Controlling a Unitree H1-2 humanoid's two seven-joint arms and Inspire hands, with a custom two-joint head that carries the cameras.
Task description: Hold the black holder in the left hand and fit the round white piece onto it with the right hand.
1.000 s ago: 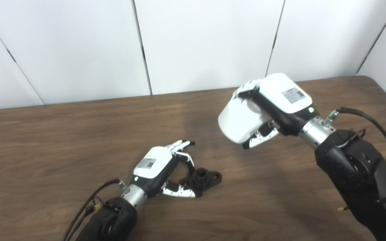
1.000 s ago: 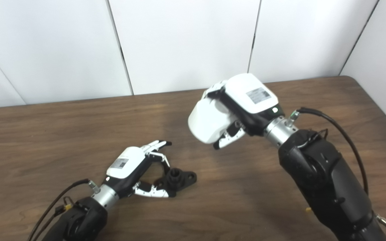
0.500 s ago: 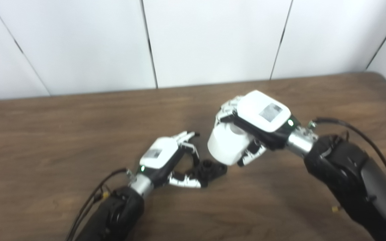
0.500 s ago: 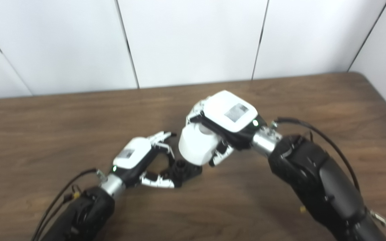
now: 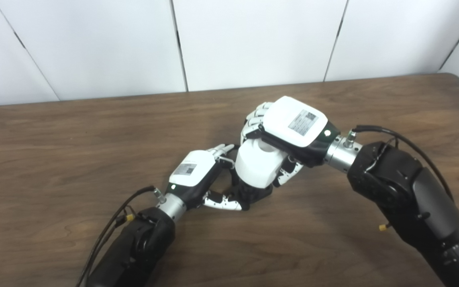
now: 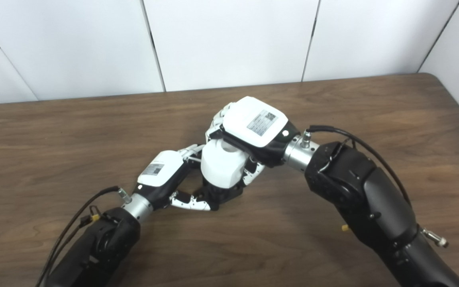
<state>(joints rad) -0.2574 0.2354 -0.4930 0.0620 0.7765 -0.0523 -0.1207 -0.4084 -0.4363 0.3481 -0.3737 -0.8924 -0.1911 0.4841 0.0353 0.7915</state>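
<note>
Pressing down from above, the right hand (image 5: 289, 131) has its fingers wrapped around the round white piece (image 5: 258, 164), which sits directly over the black holder (image 5: 251, 195) and hides most of it. Only the holder's dark base shows beneath the white piece, resting on the wooden counter (image 5: 74, 151). The left hand (image 5: 197, 177) lies low beside the holder, fingers and thumb closed on the holder's near side, likely to keep it from sliding or turning while the piece is pushed on. The right palm covers the top of the white piece, a grip that suits a straight downward push. Whether the piece is fully seated cannot be told, since the joint between the two parts is hidden under the white body. Both arms reach in from the lower edge.
</note>
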